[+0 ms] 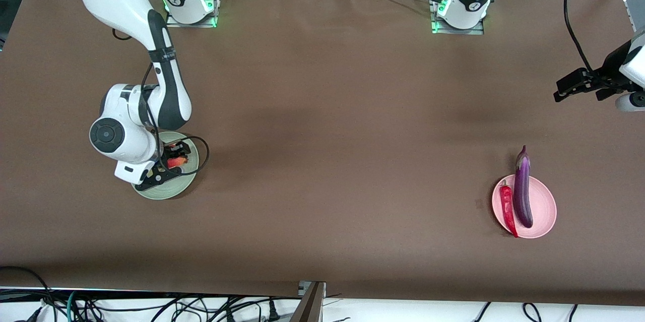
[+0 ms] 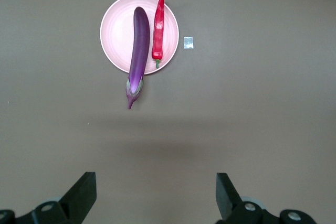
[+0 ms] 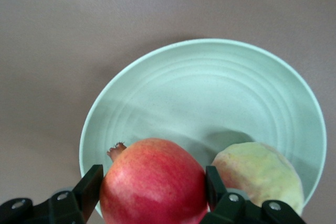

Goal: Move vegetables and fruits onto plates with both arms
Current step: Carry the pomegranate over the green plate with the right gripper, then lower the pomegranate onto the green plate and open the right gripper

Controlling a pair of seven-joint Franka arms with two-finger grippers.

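Note:
My right gripper (image 1: 174,161) is low over the mint green plate (image 1: 166,192), shut on the red round fruit (image 3: 155,182), with a finger pressed on each side of it. I cannot tell whether the fruit rests on the plate (image 3: 210,87). A pale yellow-pink fruit (image 3: 257,174) lies in this plate beside it. At the left arm's end of the table, the purple eggplant (image 1: 523,191) and the red chili (image 1: 508,208) lie side by side on the pink plate (image 1: 544,211), and the eggplant's stem end overhangs the rim. My left gripper (image 1: 567,87) hangs open and empty in the air above the bare cloth, away from that plate (image 2: 118,30).
Brown cloth covers the table. A tiny pale square tag (image 2: 188,43) lies on the cloth beside the pink plate. Both arm bases stand along the table edge farthest from the front camera. Cables hang past the nearest edge.

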